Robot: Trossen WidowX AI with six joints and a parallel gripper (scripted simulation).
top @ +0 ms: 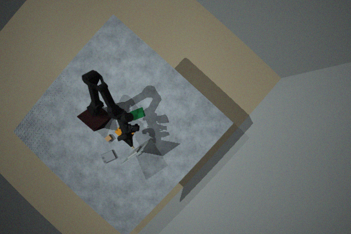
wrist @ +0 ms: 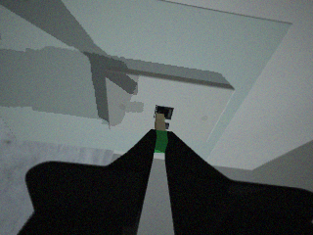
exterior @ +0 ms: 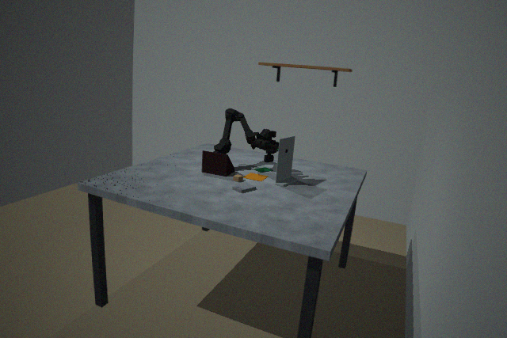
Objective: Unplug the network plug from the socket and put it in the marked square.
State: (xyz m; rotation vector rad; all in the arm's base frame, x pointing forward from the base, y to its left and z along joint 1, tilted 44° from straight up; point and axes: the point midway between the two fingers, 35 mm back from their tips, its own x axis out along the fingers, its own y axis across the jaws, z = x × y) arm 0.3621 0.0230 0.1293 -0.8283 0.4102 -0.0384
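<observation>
The upright panel (top: 130, 157) (exterior: 284, 169) (wrist: 191, 103) is pale. Its dark socket (wrist: 166, 111) shows in the wrist view. My gripper (wrist: 160, 135) (top: 132, 146) is shut on the plug (wrist: 160, 141), which has a green part between the fingertips and a tan front. The tan front overlaps only the socket's lower left; most of the dark opening shows, so the plug looks out of it and close in front. The tab cannot be made out. An orange patch (top: 118, 131) (exterior: 256, 176) and a green patch (top: 138, 113) (exterior: 263, 169) lie on the table; which is the marked square is unclear.
A small tan block (top: 108, 137) (exterior: 238, 178) and a flat grey box (top: 109, 156) (exterior: 244, 188) lie on the table on the camera-near side of the orange patch in the exterior view. The arm stands on a dark red base (top: 93, 119) (exterior: 215, 163).
</observation>
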